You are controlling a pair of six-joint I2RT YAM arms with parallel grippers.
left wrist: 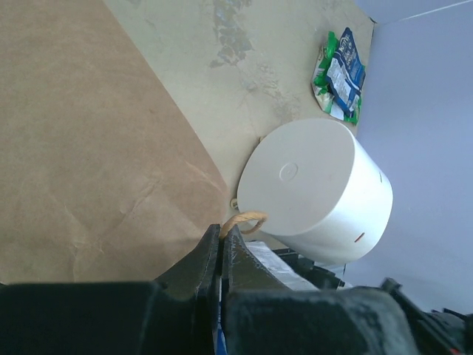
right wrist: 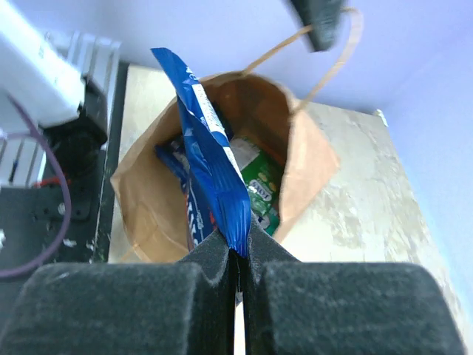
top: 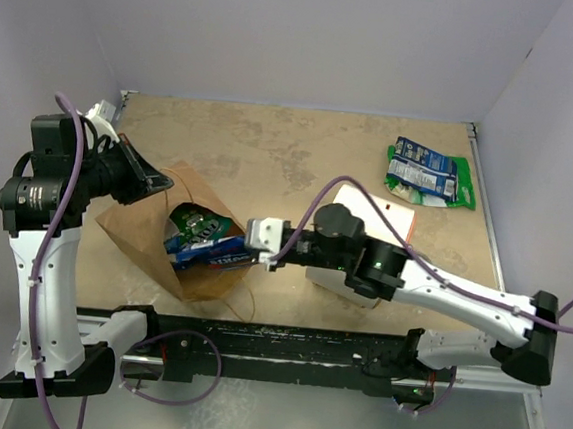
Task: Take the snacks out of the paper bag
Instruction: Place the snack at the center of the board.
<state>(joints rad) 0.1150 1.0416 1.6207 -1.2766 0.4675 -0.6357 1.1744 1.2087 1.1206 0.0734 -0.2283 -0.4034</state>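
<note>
The brown paper bag [top: 144,234] lies on its side at the left, its mouth facing right. My left gripper [top: 157,181] is shut on the bag's twisted handle [left wrist: 247,220], which pokes out past the fingertips, and holds the mouth up. At the mouth, my right gripper [top: 256,244] is shut on the end of a blue snack packet [right wrist: 207,148] that reaches back into the bag [right wrist: 310,159]. A green packet [right wrist: 260,186] and another blue one [right wrist: 185,203] lie inside. A blue packet on a green one [top: 426,173] lies out on the table at the far right.
A large white cylinder [left wrist: 318,192] with an orange rim lies on its side right of the bag, mostly under my right arm in the top view. Purple walls close the table at the back and both sides. The black base rail [top: 285,345] runs along the near edge.
</note>
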